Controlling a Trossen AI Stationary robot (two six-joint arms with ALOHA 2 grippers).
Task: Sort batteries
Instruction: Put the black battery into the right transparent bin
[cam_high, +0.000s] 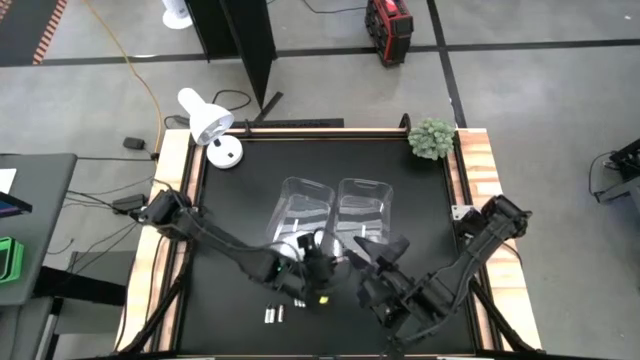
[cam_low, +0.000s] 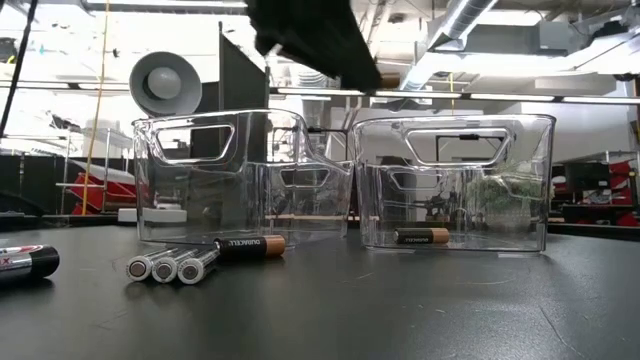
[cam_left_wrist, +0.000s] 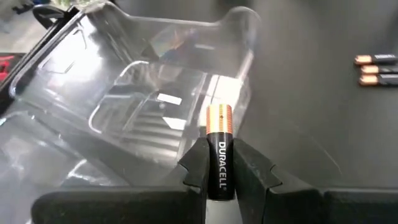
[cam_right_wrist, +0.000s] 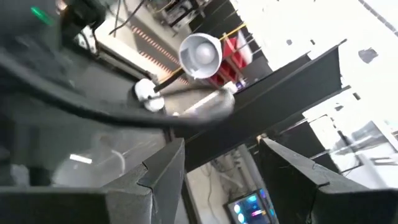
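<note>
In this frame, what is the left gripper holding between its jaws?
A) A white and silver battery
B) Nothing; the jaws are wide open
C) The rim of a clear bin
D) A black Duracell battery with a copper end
D. The left wrist view shows the left gripper shut on a black Duracell battery, its copper end pointing toward the clear bin ahead.
</note>
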